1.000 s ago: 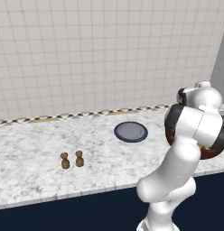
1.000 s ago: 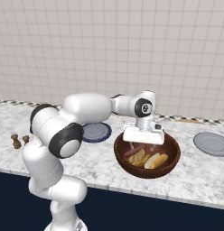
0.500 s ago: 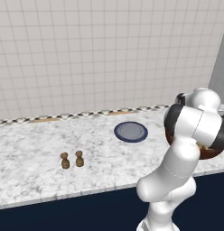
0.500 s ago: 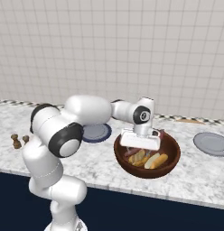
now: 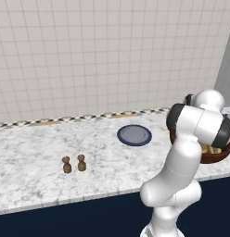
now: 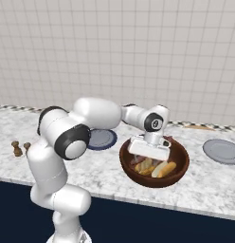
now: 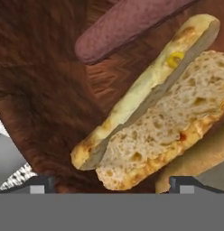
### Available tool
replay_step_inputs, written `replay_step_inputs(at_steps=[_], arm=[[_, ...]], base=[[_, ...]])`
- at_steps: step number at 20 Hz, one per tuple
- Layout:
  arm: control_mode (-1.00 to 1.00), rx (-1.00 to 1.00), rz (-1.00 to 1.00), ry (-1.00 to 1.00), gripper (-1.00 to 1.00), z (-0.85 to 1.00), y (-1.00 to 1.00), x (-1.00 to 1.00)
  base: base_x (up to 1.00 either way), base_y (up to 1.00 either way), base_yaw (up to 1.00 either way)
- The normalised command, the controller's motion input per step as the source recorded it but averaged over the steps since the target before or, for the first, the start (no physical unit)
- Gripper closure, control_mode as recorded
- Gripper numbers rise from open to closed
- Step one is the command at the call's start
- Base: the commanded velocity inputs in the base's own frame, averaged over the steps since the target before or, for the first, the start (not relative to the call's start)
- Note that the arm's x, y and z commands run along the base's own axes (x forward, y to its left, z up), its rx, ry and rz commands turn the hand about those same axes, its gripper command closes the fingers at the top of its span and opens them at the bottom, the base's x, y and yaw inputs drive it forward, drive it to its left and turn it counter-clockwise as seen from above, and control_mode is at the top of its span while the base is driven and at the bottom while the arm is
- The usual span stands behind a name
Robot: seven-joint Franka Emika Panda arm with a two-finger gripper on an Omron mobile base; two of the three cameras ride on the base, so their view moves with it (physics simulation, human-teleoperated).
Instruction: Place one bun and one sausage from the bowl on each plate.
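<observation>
The reddish-brown wooden bowl [image 6: 157, 176] stands near the counter's front edge, and part of its rim [image 5: 214, 156] shows behind my arm. My gripper [image 6: 147, 159] is down inside it, open. In the hand view a split bun [image 7: 154, 122] lies straight ahead between my fingertips [image 7: 41, 183], with a sausage [image 7: 127, 22] beyond it on the bowl floor. Buns [image 6: 165, 168] and a sausage [image 6: 136, 161] show around the hand. The navy-rimmed plate [image 5: 134, 135] lies left of the bowl, partly behind my arm [image 6: 101, 139]. The paler grey plate [image 6: 222, 151] lies to the bowl's right.
Two small brown shakers [image 5: 73, 164] stand on the marble counter far to the left, also seen at the left edge [image 6: 16, 148]. A tiled wall [image 6: 138, 57] closes off the back of the counter. The counter's front edge [image 5: 89, 196] runs just before the bowl.
The hand has sunk lower into the bowl, closer to the buns. The plates, bowl and shakers have stayed put.
</observation>
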Motion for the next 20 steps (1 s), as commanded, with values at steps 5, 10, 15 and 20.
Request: replay_step_inputs(at_steps=[5, 10, 15, 20], arm=[[-1.0, 0.04, 0.01, 0.0, -1.0, -0.11, 0.09, -0.43], [-1.0, 0.0, 0.0, 0.0, -1.0, -0.03, 0.13, 0.25], [-1.0, 0.11, -0.01, 0.0, -1.0, 0.0, -0.19, 0.1], [-1.0, 0.12, 0.0, 0.04, -1.0, -0.14, -0.04, 0.0]], base=[[0.0, 0.0, 0.0], [0.0, 0.0, 0.0], [0.0, 0.0, 0.0], [0.0, 0.0, 0.0]])
